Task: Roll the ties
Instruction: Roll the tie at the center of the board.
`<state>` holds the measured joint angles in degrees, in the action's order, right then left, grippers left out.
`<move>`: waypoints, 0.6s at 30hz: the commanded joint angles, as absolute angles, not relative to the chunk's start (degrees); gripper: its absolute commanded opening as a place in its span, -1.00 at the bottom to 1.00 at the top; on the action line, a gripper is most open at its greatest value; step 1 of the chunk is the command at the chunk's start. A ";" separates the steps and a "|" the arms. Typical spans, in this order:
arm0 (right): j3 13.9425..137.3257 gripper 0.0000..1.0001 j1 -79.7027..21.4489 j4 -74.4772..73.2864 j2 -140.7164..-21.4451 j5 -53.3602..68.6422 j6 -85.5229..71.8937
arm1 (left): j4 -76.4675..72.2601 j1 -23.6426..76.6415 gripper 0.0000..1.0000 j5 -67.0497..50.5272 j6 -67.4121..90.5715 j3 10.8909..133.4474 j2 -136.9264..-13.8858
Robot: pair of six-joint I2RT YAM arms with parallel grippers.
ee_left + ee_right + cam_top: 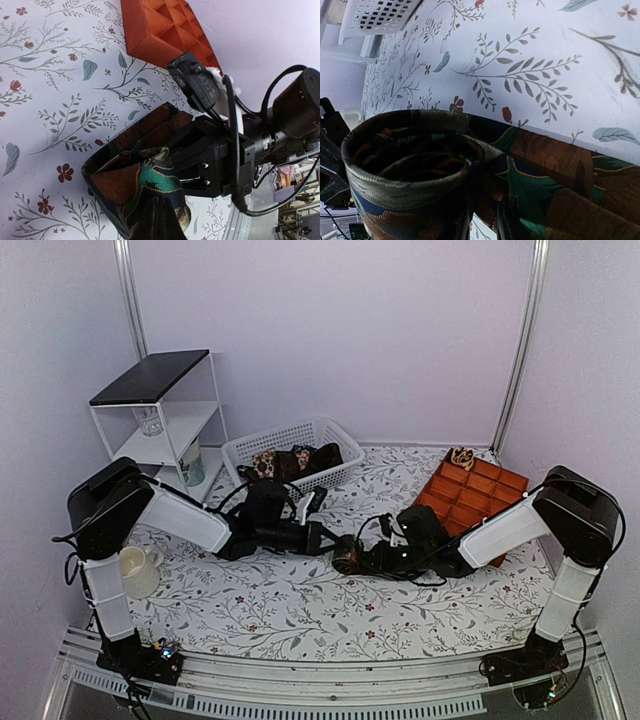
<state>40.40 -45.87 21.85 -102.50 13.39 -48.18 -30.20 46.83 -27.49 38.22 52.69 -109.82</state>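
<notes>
Dark brown, green and rust patterned fabric necktie (347,553) coiled into a short roll, approx mid-desk, between both arms' jaws.
Lying on its side on floral-print desk (300,615): roll axis near level, open end sideways, unrolled tail running off toward R arm. L jaws together at roll's edge. R jaws part open at roll's wall. More patterned ties (295,460) heaped in white plastic mesh basket (300,427) at back.

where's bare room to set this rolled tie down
Near strip of floral tablecloth, from the white cup rightward; also between white plastic basket and orange compartment tray. Crowded mid-table around the rolled brown-green tie.
</notes>
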 commanded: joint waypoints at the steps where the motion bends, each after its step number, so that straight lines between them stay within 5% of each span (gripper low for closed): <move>1: 38.80 -0.60 -44.85 21.90 -98.41 11.14 -48.49 | -28.17 48.42 -1.00 -26.21 39.24 54.98 -111.15; 7: 38.23 -0.56 -44.74 19.50 -96.13 10.31 -50.04 | -27.07 49.28 -0.98 -24.87 39.64 56.64 -111.90; 18: 34.02 0.06 -44.78 17.93 -87.63 7.86 -57.03 | -26.56 50.60 -0.98 -23.30 41.05 59.47 -114.86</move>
